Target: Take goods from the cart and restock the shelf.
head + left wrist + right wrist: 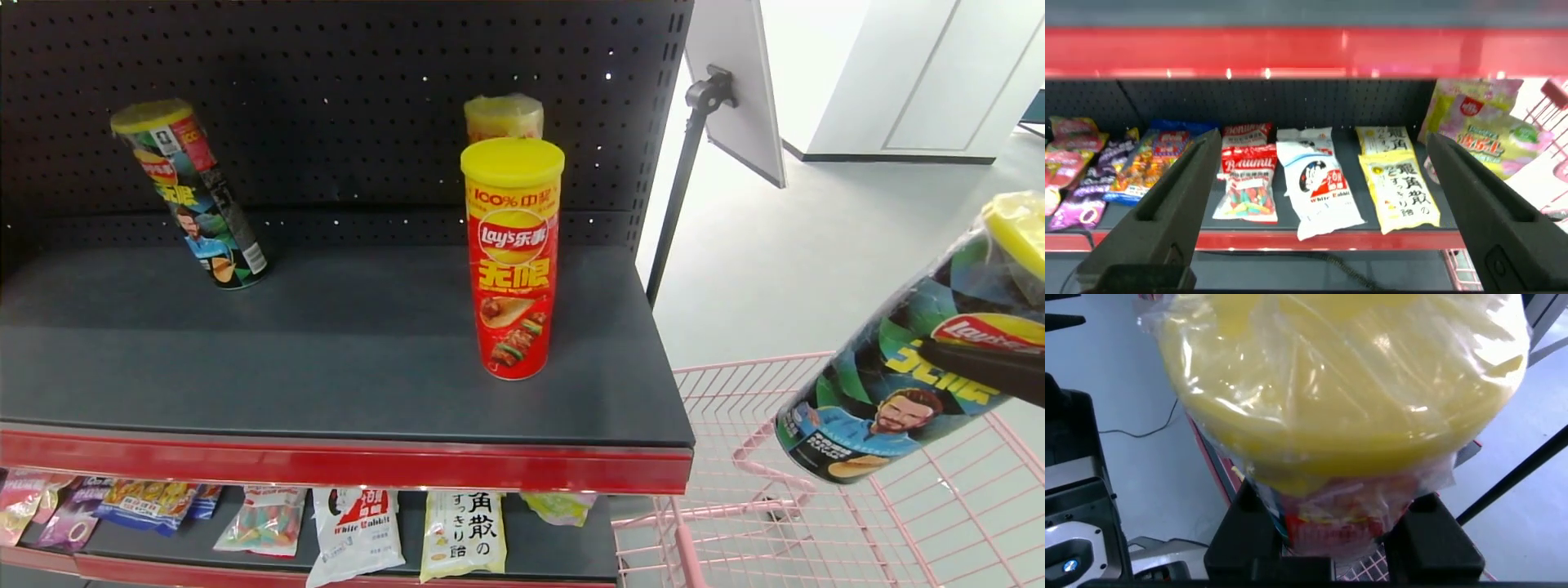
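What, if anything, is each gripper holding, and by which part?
The right gripper holds the tilted chips can by its upper body, below the lid; the left gripper holds nothing.

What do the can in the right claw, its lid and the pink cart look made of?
The tall blue-green chip canister: likely printed paperboard, glossy; the printed wall shows sheen. Its yellow round lid: probably plastic, under crinkled clear film. The pink wire cart: thin rods in a grid, seemingly coated metal.
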Robot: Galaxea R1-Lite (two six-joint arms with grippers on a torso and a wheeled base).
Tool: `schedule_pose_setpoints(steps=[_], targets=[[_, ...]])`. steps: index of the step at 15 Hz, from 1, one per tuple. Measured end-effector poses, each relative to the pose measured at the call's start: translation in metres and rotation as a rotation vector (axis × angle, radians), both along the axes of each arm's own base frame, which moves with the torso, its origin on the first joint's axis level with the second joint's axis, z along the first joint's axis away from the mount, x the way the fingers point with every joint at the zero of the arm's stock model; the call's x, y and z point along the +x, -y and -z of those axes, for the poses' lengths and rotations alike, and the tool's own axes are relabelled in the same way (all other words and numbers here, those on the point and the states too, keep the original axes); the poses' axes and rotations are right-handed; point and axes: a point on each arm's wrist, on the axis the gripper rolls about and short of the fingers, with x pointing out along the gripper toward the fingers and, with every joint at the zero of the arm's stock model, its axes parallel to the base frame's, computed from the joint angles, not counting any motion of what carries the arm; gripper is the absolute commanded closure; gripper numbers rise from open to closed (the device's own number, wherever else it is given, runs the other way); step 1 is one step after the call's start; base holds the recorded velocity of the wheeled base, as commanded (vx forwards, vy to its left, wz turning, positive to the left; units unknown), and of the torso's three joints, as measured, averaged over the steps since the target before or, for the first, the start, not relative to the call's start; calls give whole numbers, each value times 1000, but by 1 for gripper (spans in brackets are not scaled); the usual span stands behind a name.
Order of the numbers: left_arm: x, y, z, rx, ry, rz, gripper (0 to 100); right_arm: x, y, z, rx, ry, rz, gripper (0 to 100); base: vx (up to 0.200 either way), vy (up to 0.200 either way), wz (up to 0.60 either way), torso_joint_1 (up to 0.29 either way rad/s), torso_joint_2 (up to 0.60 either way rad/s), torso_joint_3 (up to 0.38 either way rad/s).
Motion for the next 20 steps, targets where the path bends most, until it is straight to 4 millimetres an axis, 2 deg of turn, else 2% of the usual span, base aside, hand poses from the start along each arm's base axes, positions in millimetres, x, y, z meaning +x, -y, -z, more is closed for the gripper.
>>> schedule_pose_setpoints(steps=[7,10,13,16,20], targets=[[0,0,0,0,1,0,0,-9,1,9,3,-16,-1,100,0,0,0,182,-413,-234],[0,0,0,0,0,0,0,-20,-4,23,4,-49,-43,100,0,0,0,34,-89,-44],[0,0,0,0,0,0,0,-23,-8,28,1,-63,-71,100,0,0,0,0,0,0],[0,0,0,0,0,0,0,-16,-11,25,-2,-69,-75,100,0,0,0,0,0,0],[0,0,0,0,0,0,0,8,-14,5,-5,-42,-57,100,0,0,0,0,0,0]])
